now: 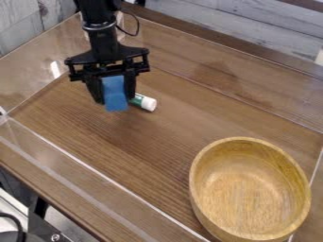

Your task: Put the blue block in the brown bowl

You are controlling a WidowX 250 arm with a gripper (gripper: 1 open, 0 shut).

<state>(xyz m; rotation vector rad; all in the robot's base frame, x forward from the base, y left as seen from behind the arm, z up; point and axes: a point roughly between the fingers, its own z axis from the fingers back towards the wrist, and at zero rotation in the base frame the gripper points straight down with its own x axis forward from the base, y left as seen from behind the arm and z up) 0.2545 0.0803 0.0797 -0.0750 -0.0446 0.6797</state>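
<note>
We see a dark wood-grain table [164, 151] with clear raised walls [38, 151] along its edges. On it lies a green-and-white marker tube [146, 102], resting flat near the far left part of the surface. Behind the table we make out pale planks [252, 24].

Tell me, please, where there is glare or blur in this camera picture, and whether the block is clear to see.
Camera view: pale glare streaks lie on the wooden table behind the hand; the blue block in the hand is sharp enough; the brown bowl shows clear grain; the bottom left corner is dark and soft.
</note>
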